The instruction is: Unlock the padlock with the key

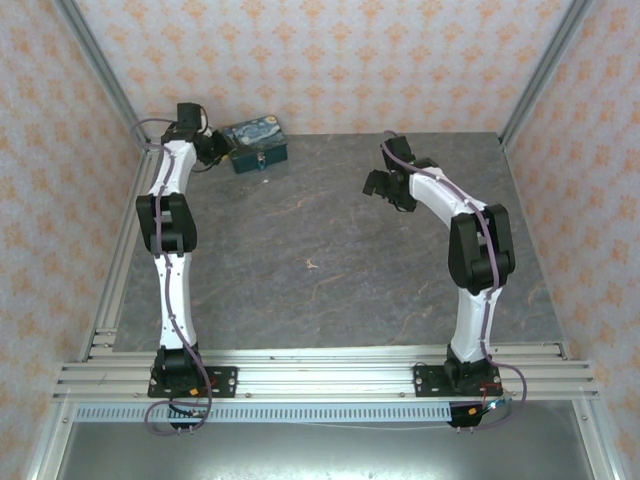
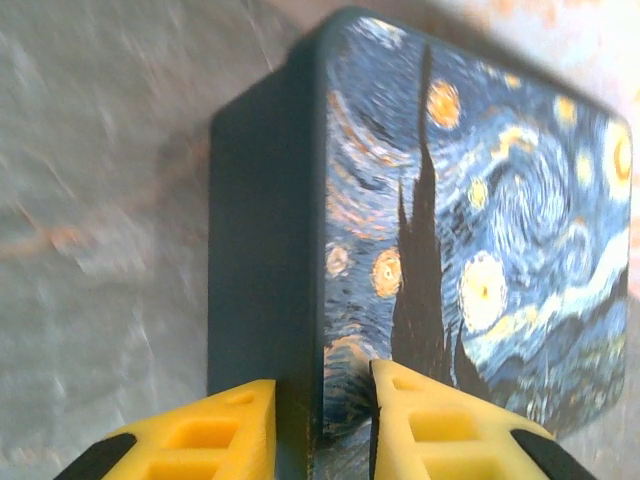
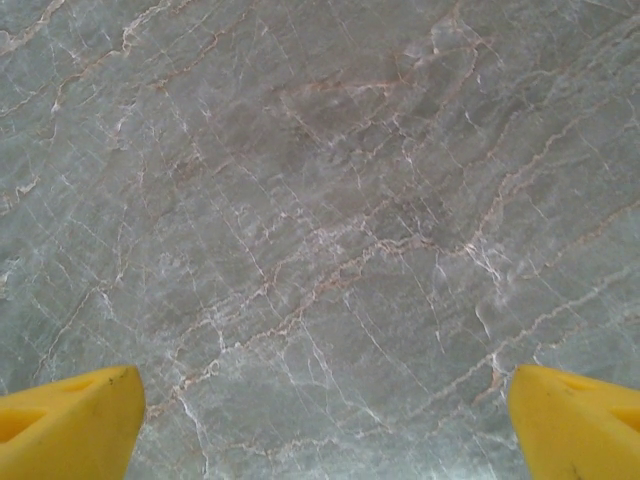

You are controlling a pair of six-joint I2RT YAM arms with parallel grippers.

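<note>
The padlock, a speck on the front wall of the tin, lies nearest your left gripper, which straddles the tin's corner, clamping unconfirmed; your right gripper hangs spread well right of it.

Top cam is sitting high & behind both arm bases, looking down and fwd across the whole grey surface to the back wall. Left wrist cam is riding just behind the left hand, facing the painted tin at v. close range. Top cam is also taking in that tin, far-left corner. Right wrist cam is looking down past the right hand at bare surface, fairly near.
</note>
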